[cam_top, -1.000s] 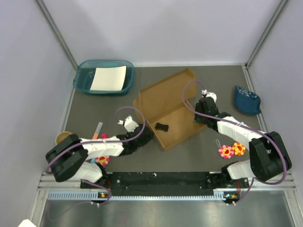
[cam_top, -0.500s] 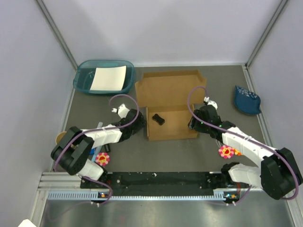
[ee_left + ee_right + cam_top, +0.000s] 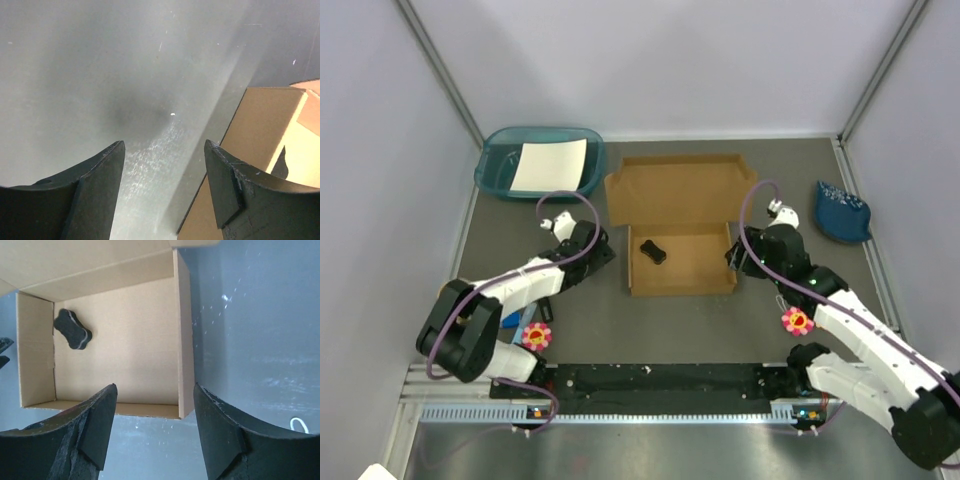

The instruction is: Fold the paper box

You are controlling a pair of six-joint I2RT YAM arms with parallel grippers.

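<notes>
The paper box (image 3: 682, 270) is brown cardboard and lies in the middle of the table as a shallow tray with raised walls. Its lid (image 3: 675, 189) is laid open flat toward the back. A small black bone-shaped piece (image 3: 653, 251) rests inside the tray (image 3: 125, 345), and the piece (image 3: 73, 331) also shows in the right wrist view. My left gripper (image 3: 601, 256) is open just left of the box, whose outer wall (image 3: 260, 125) shows beside its right finger. My right gripper (image 3: 734, 261) is open at the box's right side, with the near right corner (image 3: 185, 407) between its fingertips, untouched.
At the back left stands a teal tray (image 3: 498, 172) holding a white sheet (image 3: 550, 165). A blue pouch (image 3: 842, 212) lies at the right edge. Flower toys lie near the front, one on the right (image 3: 796, 321) and one on the left (image 3: 537, 335).
The box has turned from a skewed angle to lie square on the table. Both grippers have drawn back from its sides and their jaws have widened.
</notes>
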